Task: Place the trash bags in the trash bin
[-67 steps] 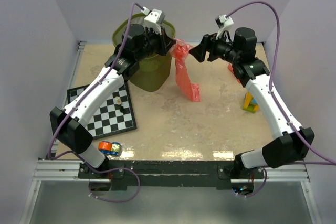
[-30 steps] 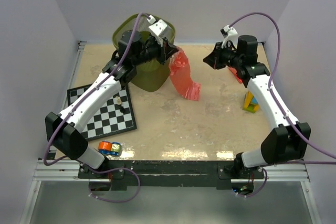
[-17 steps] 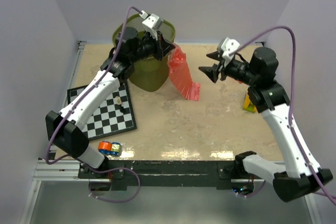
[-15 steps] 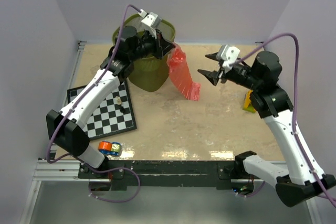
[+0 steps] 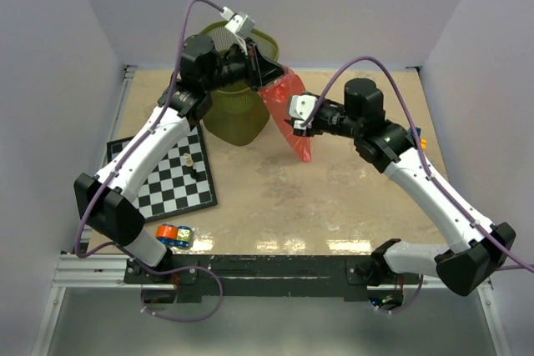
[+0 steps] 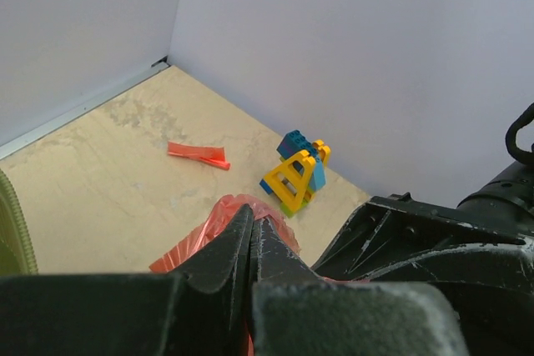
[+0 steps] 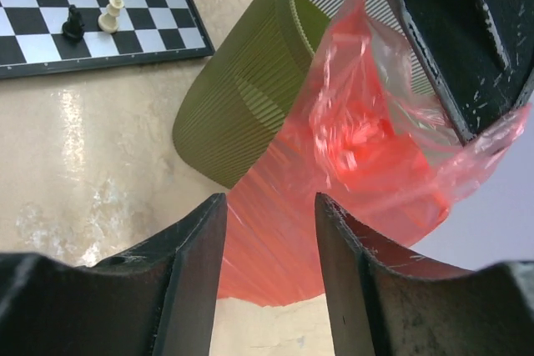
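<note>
A crinkly red trash bag (image 5: 288, 110) hangs beside the olive mesh trash bin (image 5: 236, 114), its lower end near the table. My left gripper (image 5: 272, 74) is shut on the bag's top edge, next to the bin's rim. In the left wrist view the shut fingers (image 6: 250, 224) pinch red film (image 6: 196, 243). My right gripper (image 5: 293, 126) is open, right up against the hanging bag. In the right wrist view the bag (image 7: 350, 147) fills the space beyond my parted gripper (image 7: 269, 206), with the bin (image 7: 242, 97) behind. A small flat red trash bag strip (image 6: 198, 153) lies on the table.
A chessboard (image 5: 163, 177) with a few pieces lies at the left. A small orange and blue object (image 5: 174, 236) sits near the front left edge. Yellow and blue toy blocks (image 6: 297, 174) stand near the right wall. Walls close the table on three sides.
My right arm has swung in from the right to the hanging bag, and its jaws have partly closed. My left gripper has raised the bag's top a little beside the bin's rim.
</note>
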